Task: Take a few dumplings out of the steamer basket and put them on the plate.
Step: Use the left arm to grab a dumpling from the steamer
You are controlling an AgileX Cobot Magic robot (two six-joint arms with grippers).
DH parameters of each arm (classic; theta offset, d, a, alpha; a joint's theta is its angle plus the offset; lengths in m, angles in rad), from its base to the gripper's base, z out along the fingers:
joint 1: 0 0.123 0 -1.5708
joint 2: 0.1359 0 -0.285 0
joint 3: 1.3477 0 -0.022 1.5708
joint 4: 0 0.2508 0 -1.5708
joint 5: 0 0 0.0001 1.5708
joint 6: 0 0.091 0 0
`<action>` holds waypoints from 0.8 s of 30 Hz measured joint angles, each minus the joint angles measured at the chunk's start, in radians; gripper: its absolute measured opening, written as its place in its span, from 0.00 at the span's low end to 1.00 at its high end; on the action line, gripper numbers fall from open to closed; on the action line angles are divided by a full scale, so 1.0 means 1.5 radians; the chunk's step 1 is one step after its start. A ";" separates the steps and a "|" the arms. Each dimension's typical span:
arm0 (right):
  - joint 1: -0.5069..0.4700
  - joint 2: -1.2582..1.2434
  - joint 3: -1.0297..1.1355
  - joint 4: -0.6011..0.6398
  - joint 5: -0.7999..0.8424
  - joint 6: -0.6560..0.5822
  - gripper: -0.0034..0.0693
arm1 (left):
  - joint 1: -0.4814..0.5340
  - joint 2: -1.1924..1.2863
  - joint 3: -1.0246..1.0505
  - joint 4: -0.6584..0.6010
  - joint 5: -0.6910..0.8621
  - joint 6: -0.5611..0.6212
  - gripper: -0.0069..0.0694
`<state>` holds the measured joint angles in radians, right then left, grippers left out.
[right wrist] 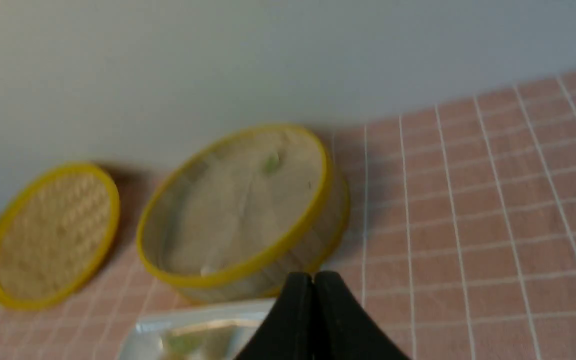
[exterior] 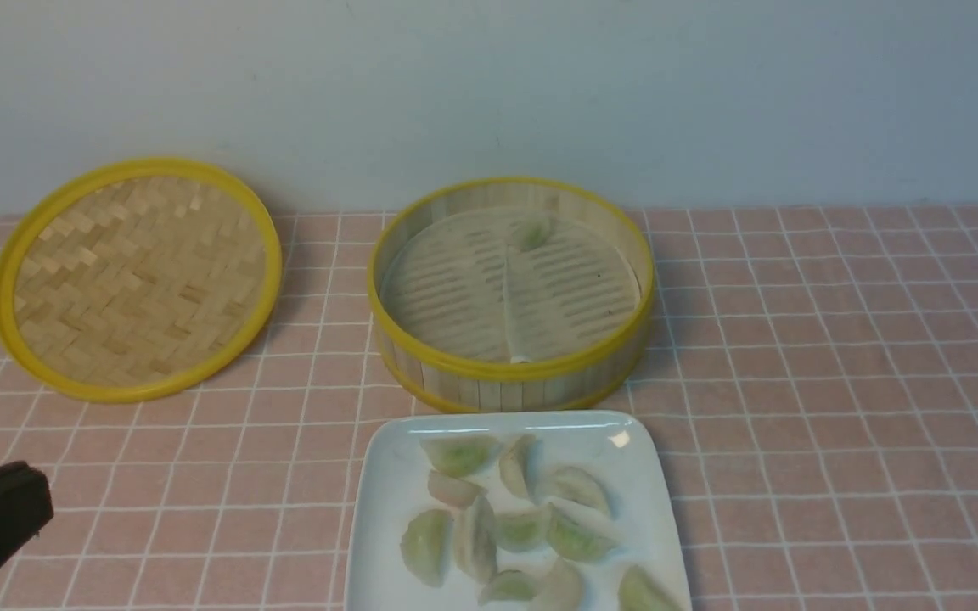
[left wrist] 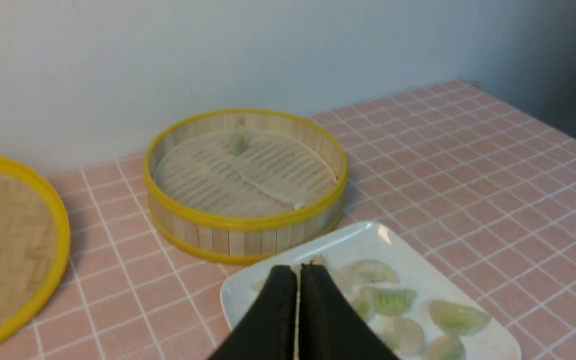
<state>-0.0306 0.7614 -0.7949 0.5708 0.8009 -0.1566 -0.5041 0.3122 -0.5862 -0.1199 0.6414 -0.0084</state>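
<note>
The steamer basket (exterior: 506, 390) is built of matt bamboo slats, the lid (exterior: 137, 280) is woven from bamboo strips, and the plate (exterior: 383, 496) is finished glossy.

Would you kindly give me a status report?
Left tool and right tool shut, empty. One dumpling in steamer basket, other dumplings on plate. Lid aside, nothing blocking.

No text, labels, brand names, nos. or signs that I can read in any of my cam views.
</note>
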 joint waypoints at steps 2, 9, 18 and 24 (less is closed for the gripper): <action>0.000 0.157 -0.120 -0.013 0.107 -0.021 0.03 | 0.000 0.000 0.000 0.000 0.027 0.000 0.08; 0.083 0.456 -0.422 -0.107 0.212 0.018 0.03 | 0.000 0.000 0.000 0.013 0.093 -0.001 0.08; 0.217 0.781 -0.817 -0.227 0.297 0.126 0.03 | 0.000 0.000 0.000 0.098 0.177 -0.057 0.08; 0.256 0.973 -1.043 -0.228 0.301 0.138 0.03 | 0.000 0.000 0.000 0.164 0.258 -0.112 0.08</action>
<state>0.3536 2.2207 -2.3593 0.2288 1.2519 0.0507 -0.5041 0.3122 -0.5862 0.1267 1.0288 -0.1768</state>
